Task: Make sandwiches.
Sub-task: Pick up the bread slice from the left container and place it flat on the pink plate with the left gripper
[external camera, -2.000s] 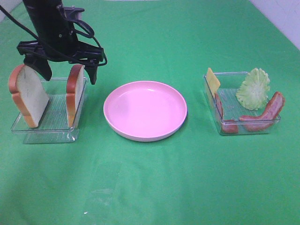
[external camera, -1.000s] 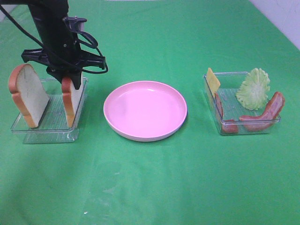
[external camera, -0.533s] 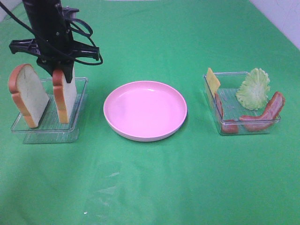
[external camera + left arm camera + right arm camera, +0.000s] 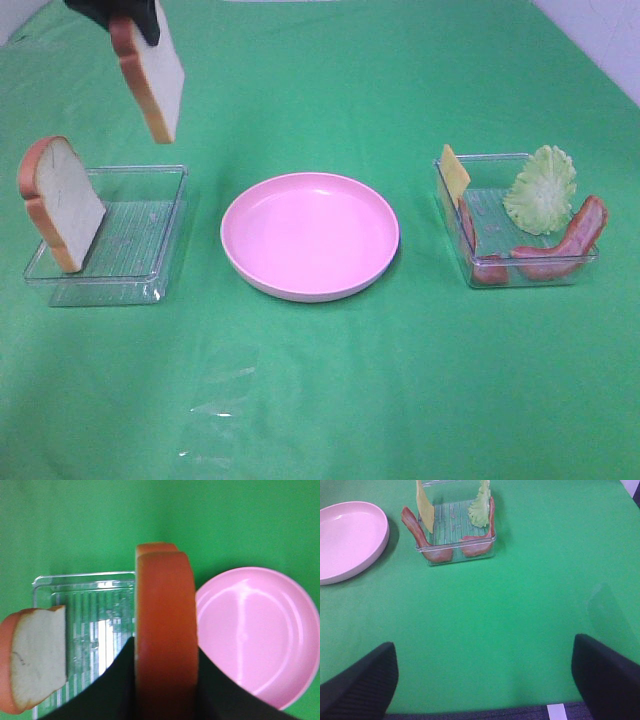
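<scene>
Sandwiches: none stacked yet, it's all loose parts. Your left gripper (image 4: 165, 652) is clamped tight across the flat faces of a toy white bread slice with orange-brown crust (image 4: 152, 75), pinching it at its rounded top. The slice hangs high in the air, tilted, over the plate-side edge of the clear plastic tray (image 4: 150, 275) on the left. I'd judge it light and stiff, probably smooth-skinned, so a pinch at one end may let it swing. A hold lower on the faces would steady it.

Its twin, a second crusted white slice (image 4: 62, 205), leans upright at that tray's left wall. Just beside the tray sits the round pink plate (image 4: 310, 290), bare.

Beyond it, a second clear tray (image 4: 485, 157) carries a yellow-orange cheese square (image 4: 455, 172) standing on edge. With it are a pale green ruffled lettuce leaf (image 4: 541, 190) and reddish-brown bacon strips (image 4: 570, 240) draped over the walls. Those look thin, and I'd expect the lettuce to flex.

Your right gripper (image 4: 484, 645) hangs wide open, holding nothing, over the green cloth (image 4: 320, 400).
</scene>
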### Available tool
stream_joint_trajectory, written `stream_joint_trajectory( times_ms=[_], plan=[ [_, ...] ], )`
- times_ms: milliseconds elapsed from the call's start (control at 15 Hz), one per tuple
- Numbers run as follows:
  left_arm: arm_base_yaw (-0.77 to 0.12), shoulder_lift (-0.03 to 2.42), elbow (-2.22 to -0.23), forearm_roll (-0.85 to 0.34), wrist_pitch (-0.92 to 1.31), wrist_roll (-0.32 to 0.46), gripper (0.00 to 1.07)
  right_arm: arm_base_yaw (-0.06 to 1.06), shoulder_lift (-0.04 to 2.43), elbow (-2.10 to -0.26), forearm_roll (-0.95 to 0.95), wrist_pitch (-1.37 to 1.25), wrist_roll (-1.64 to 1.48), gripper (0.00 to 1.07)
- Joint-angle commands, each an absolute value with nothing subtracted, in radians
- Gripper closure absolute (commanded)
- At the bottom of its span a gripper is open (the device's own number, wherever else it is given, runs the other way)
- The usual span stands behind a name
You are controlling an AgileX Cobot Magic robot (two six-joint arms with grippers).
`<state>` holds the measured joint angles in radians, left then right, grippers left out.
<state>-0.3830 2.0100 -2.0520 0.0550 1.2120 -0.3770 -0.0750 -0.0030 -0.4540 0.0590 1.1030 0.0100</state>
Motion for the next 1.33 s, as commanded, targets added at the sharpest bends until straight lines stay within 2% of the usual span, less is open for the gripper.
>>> stream_joint_trajectory(
  times_ms=[67, 200, 267, 533, 733, 1333],
  plan=[
    [-0.388, 2.003, -2.095, -0.127, 1.278, -0.296, 0.89, -0.080, -0.035, -0.451, 0.052, 1.097, 0.000, 0.18],
    [-0.393, 2.015, -2.095, -0.282, 1.218, -0.213, 0.89, -0.080, -0.035, -0.451, 0.052, 1.097, 0.000, 0.18],
    [-0.404, 2.041, -2.095, -0.384, 1.194, -0.143, 0.89, -0.080, -0.035, -0.451, 0.052, 1.097, 0.000, 0.18],
    [-0.456, 2.159, -2.095, -0.514, 1.158, 0.000, 0.89, -0.080, -0.035, -0.451, 0.052, 1.097, 0.000, 0.18],
    [-0.487, 2.268, -2.095, -0.550, 1.118, 0.046, 0.89, -0.080, -0.035, -0.451, 0.052, 1.097, 0.000, 0.18],
    [-0.487, 2.373, -2.095, -0.557, 1.084, 0.041, 0.88, -0.080, -0.035, -0.451, 0.052, 1.097, 0.000, 0.18]
  ],
)
